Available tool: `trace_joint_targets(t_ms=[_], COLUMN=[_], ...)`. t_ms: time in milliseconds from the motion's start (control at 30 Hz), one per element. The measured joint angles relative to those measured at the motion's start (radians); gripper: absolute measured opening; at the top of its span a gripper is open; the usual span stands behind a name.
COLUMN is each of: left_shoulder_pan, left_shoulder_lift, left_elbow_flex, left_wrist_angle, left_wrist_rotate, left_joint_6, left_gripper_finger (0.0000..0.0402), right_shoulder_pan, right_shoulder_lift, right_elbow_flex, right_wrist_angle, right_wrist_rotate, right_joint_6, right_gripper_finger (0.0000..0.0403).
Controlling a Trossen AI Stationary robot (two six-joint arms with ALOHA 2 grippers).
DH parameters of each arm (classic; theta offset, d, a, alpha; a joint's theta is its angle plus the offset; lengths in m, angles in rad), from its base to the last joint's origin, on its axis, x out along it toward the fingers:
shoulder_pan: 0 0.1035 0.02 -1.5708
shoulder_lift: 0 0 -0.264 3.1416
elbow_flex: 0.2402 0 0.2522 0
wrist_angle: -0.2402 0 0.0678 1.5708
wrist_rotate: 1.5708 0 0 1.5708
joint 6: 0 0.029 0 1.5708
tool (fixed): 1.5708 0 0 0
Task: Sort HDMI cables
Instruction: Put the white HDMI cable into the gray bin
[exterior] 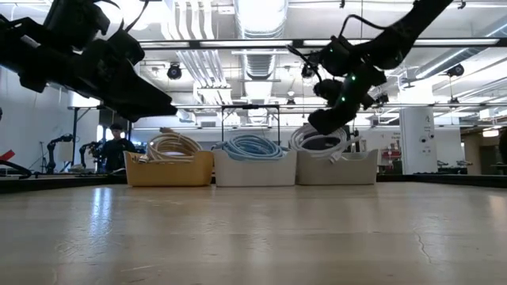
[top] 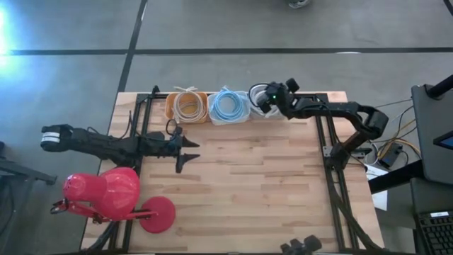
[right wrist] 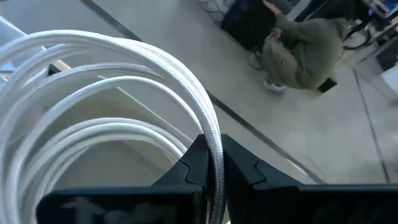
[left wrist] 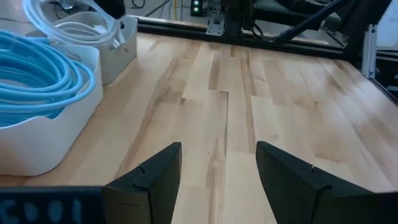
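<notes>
From above, three tubs stand in a row at the table's far edge, holding the beige cables point(top: 187, 104), the light blue cables point(top: 229, 105) and the white cables point(top: 259, 98), and the right gripper point(top: 263, 99) is over the white tub point(exterior: 337, 167) while the left gripper point(top: 192, 152) hangs above the bare table point(top: 255, 184). In the low view the white coil sits on the tub's rim under the right gripper. The left wrist view shows its fingers point(left wrist: 155, 180) wide apart with nothing between them; the right wrist view shows its fingers point(right wrist: 196, 163) pinched on a strand of white cable.
</notes>
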State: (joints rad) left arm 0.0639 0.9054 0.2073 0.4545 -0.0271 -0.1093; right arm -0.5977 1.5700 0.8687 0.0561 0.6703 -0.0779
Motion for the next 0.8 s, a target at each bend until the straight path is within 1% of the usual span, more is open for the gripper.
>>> trace_joint_targets(t_ms=[100,267,500,800], left_shoulder_pan=[0.000,0.000,0.000,0.000], left_shoulder_lift=[0.000,0.000,0.000,0.000], left_elbow_flex=[0.000,0.000,0.000,0.000], left_wrist_angle=[0.000,0.000,0.000,0.001], left_wrist_rotate=[-0.012,-0.018,-0.021,-0.025], left_joint_6=[0.000,0.000,0.001,0.001], left_gripper_finger=[0.0213,0.0213,0.0213,0.0213], right_shoulder_pan=[-0.024,-0.053,-0.062,-0.069], right_shoulder_lift=[0.001,0.002,-0.015,0.019], right_elbow_flex=[-0.019,-0.026,-0.025,-0.027], right_wrist_angle=[0.005,0.010,0.132,0.108], right_wrist_rotate=[-0.017,-0.020,-0.023,-0.035], right_joint_6=[-0.003,-0.060,-0.083,-0.075], right_gripper_finger=[0.0022,0.0022,0.0022,0.0023])
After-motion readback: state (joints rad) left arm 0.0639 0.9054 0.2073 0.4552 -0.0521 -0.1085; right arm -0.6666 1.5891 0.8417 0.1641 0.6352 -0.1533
